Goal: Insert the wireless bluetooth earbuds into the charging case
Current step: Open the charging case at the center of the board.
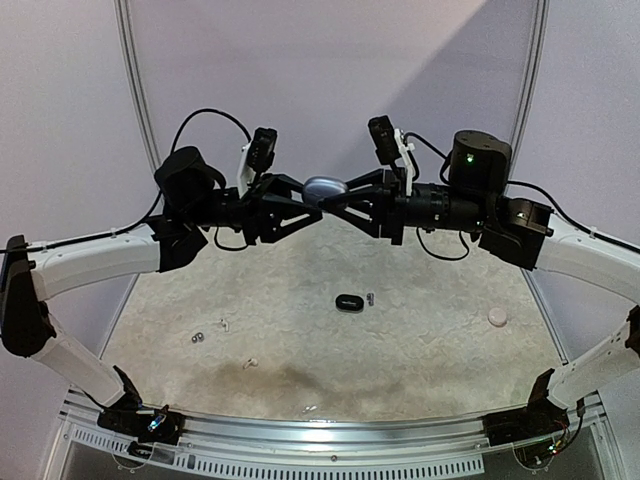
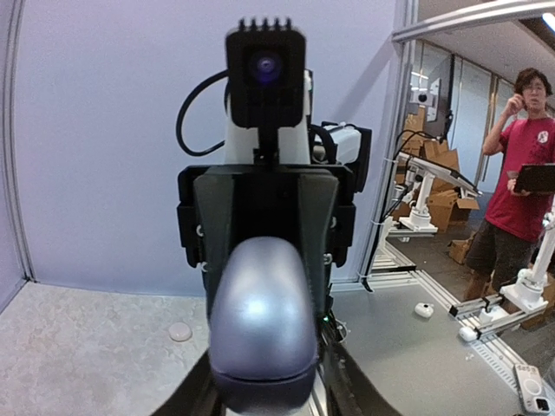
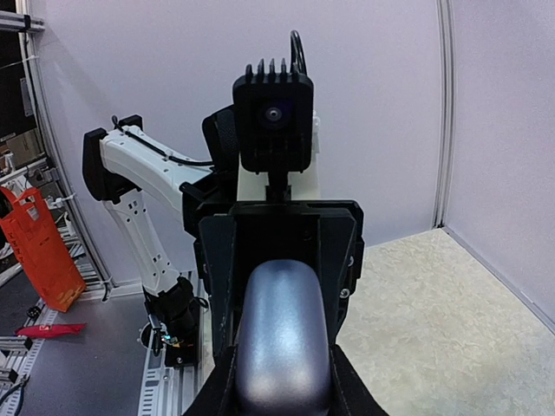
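**A:** Where is the charging case?

**B:** The silvery-grey charging case (image 1: 325, 187) is up in the air, above the far half of the bench (image 1: 430, 350). It sits about midway between the bench's left and right edges. Both arms are raised and meet at it.

**A:** Who has hold of it?

**B:** The right gripper (image 1: 343, 193) is clamped narrow on one end. In its wrist view, its fingers (image 3: 215, 394) press against the case's sides. The left gripper (image 1: 308, 193) has a finger on either side of the other end. I cannot tell whether they touch the case or stand just off it.

**A:** And the earbuds?

**B:** A few tiny earbuds (image 1: 198, 337) lie scattered on the bench toward its left edge, well apart from the case. They are too small to say more.

**A:** Anything else down there?

**B:** A black oval object (image 1: 347, 302) lies near the middle of the bench, with a tiny dark speck just beside it. A white round object (image 1: 497, 316) lies toward the right edge.
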`<state>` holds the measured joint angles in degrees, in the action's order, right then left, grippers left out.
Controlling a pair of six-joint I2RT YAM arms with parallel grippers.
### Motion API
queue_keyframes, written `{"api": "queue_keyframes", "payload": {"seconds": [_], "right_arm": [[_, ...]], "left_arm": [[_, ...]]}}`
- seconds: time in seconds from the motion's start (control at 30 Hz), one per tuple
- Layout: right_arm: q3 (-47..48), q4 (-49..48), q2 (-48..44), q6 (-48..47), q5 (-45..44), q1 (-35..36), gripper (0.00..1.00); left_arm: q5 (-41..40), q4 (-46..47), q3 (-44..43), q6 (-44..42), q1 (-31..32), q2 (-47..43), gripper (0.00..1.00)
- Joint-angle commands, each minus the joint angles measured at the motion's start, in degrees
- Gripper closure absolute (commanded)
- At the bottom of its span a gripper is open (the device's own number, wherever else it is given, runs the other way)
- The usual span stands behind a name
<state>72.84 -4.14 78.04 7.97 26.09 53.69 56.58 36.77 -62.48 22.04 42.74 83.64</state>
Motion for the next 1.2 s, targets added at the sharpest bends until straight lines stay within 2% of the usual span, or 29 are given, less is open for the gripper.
{"api": "queue_keyframes", "payload": {"seconds": [0.0,0.1,0.23,0.27,0.33,0.47,0.53,0.8,1.0,1.17], "right_arm": [[1.8,0.2,-0.9,-1.7,-0.3,0.3,1.0],[1.4,0.5,-1.0,-1.6,-0.5,0.3,1.0],[1.2,1.7,-1.5,-1.7,-1.6,0.3,1.0],[1.1,2.1,-1.4,-1.7,-2.0,0.3,0.99],[0.9,3.0,-1.3,-1.7,-3.2,0.3,0.86],[2.2,6.8,-0.8,-1.1,-6.9,0.3,0.33],[3.8,8.8,0.0,-0.8,-9.3,0.3,0.23],[8.2,14.6,4.3,-1.1,-12.7,0.2,0.22],[12.5,16.7,5.7,0.9,-11.7,-1.3,0.24],[12.4,17.3,6.7,1.8,-11.7,-1.8,0.26]], "left_arm": [[0.6,-1.1,-1.2,-0.7,1.6,0.8,0.71],[0.4,-2.7,-1.2,-1.2,1.6,0.4,0.8],[0.5,-2.9,-1.2,-1.1,1.6,-0.2,1.0],[0.5,-2.9,-1.1,-1.1,1.6,-0.3,1.0],[0.6,-2.9,-0.8,-1.2,1.5,-0.6,1.0],[0.1,-4.9,0.1,-4.6,1.1,-1.6,1.0],[-0.5,-7.5,0.4,-10.1,1.1,-2.3,1.0],[-0.8,-13.3,0.4,-24.3,1.0,-4.2,1.0],[-2.3,-23.8,0.9,-34.1,0.9,-5.1,1.0],[-2.6,-22.9,1.7,-34.5,0.8,-5.8,1.0]]}}
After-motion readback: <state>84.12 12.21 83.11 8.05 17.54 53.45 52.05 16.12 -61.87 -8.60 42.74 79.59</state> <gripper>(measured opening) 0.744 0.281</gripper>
